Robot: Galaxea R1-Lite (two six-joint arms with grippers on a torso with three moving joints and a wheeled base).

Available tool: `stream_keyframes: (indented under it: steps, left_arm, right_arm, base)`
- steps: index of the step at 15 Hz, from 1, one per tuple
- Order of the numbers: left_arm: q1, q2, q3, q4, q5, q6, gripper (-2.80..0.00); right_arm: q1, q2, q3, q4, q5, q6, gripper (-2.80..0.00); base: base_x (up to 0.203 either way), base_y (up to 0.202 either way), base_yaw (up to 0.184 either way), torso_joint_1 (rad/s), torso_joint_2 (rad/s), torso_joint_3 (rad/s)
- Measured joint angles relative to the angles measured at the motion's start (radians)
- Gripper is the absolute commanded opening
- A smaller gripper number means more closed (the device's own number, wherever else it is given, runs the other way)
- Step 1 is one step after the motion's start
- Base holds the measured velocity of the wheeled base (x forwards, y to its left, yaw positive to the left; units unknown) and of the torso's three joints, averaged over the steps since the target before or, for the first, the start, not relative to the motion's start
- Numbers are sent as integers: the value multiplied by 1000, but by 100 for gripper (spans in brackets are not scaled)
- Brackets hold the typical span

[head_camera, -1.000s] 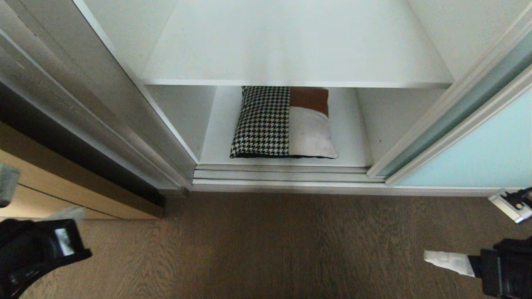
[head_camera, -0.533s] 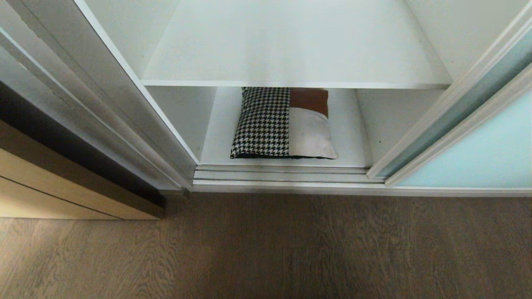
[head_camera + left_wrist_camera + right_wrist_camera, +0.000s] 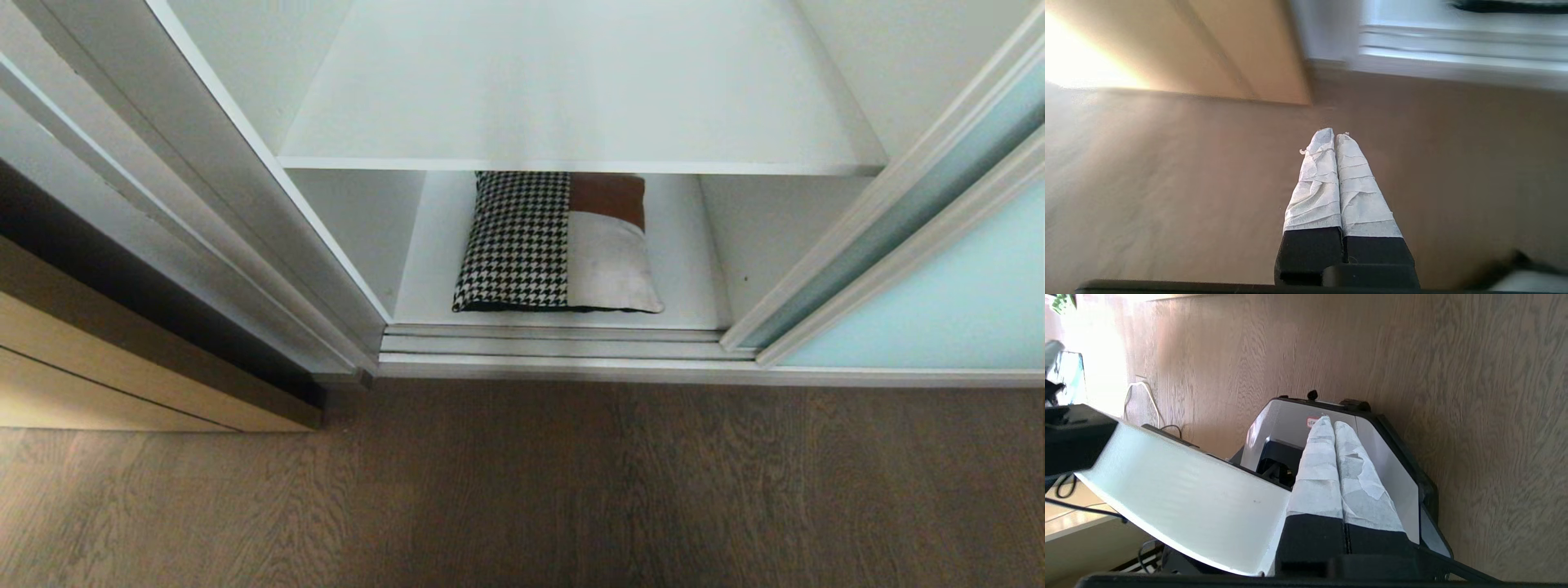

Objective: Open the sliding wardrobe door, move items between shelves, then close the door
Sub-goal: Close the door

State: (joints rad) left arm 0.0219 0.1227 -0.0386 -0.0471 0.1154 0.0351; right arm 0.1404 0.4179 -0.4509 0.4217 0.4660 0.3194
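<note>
Wardrobe interior, seen from above in the head view; sliding wardrobe door (image 3: 939, 302), frosted pale blue-green in a silver frame, pushed aside at the right, leaving the opening clear. Tan wooden door (image 3: 106, 367) at the left, outside the wardrobe. Dark wood floor (image 3: 522, 490) across the foreground.

Upper shelf (image 3: 571, 90), plain white, bare. Lower shelf (image 3: 694, 269), beneath it, carrying the item (image 3: 555, 245): a flat patchwork textile in black-and-white houndstooth, beige and rust brown, lying centred just behind the door track (image 3: 555, 343).

Left end effector (image 3: 1335, 136), absent from the head view; in its wrist view, tape-wrapped fingers (image 3: 1314, 183) pressed together, gripping nothing, pointing level above the floor toward the wardrobe threshold. Right end effector (image 3: 1331, 422), likewise absent from the head view; fingers closed and empty, hanging above the robot base (image 3: 1392, 465).

Step in hand, by judgement: door opening complete, transfer between shelves pending, item not yet grasped. Next move, by judgement: an arm brought forward into the lower compartment, fingers parted wide enough for the soft edge, approach kept low to clear the upper shelf's front edge, then a lift out and up onto the upper shelf.
</note>
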Motion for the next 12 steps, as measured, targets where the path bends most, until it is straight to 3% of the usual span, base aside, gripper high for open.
stream_keyframes:
  steps: [3,12]
  left_arm:
    - [-2,-81,21,62,-112,6,-280]
    - [-2,-124,31,61,-125,3,-280]
  right_arm:
    - [-6,-56,29,2,-4,0,-280]
    - [-9,-145,62,-11,-117,-30,-280]
  base:
    - [0,0,0,0,0,0]
    - [0,0,0,0,0,0]
